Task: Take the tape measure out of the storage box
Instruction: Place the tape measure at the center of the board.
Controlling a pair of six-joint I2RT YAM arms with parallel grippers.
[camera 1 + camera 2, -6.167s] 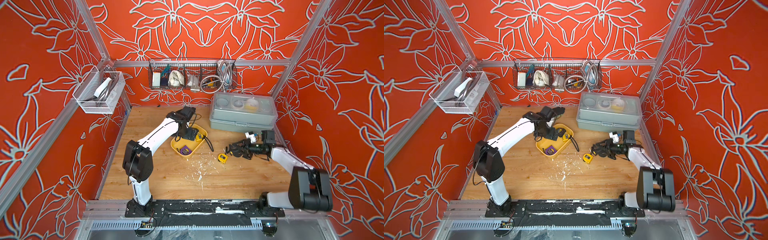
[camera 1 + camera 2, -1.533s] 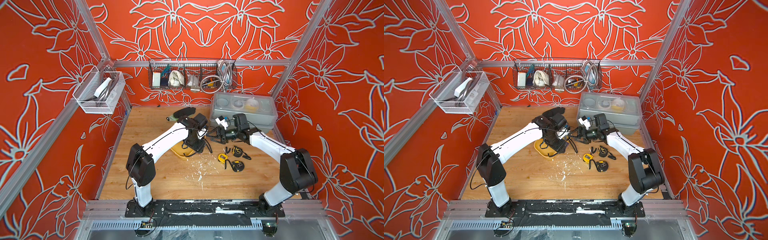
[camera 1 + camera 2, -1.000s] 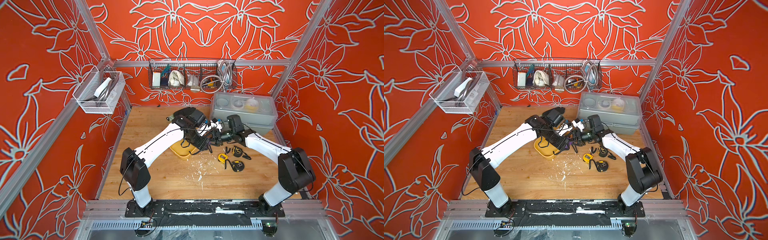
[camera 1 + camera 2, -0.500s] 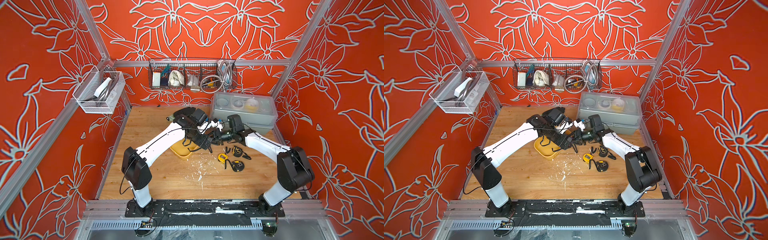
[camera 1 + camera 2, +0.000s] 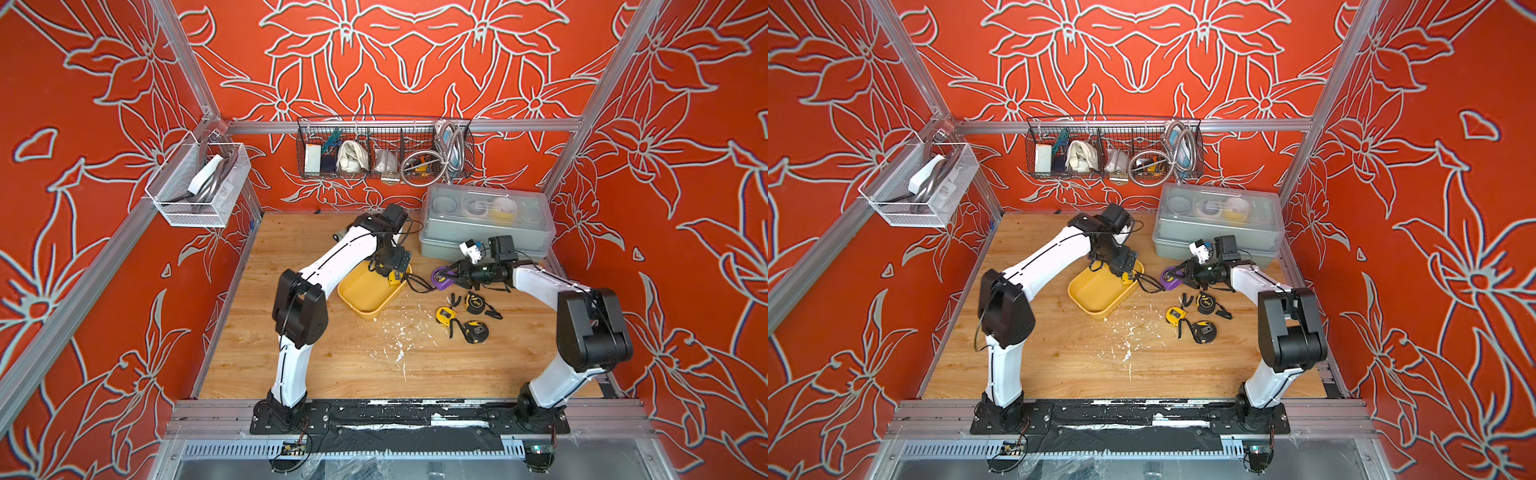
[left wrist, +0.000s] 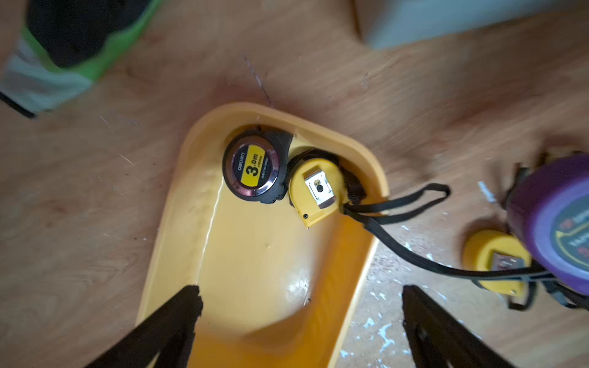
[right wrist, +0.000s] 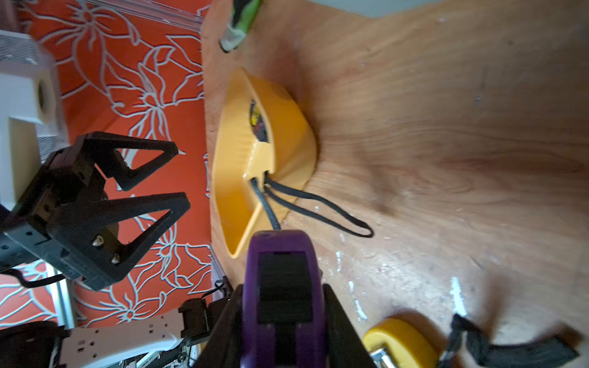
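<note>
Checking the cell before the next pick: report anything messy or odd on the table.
White flecks are scattered over the table beside the yellow tray. A black strap runs from the held purple tape measure over the tray's rim to the yellow tape measure inside; it may be snagged.

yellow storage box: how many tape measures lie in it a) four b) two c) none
b: the left wrist view shows a black round tape measure and a yellow tape measure side by side at one end of the storage box.
</note>
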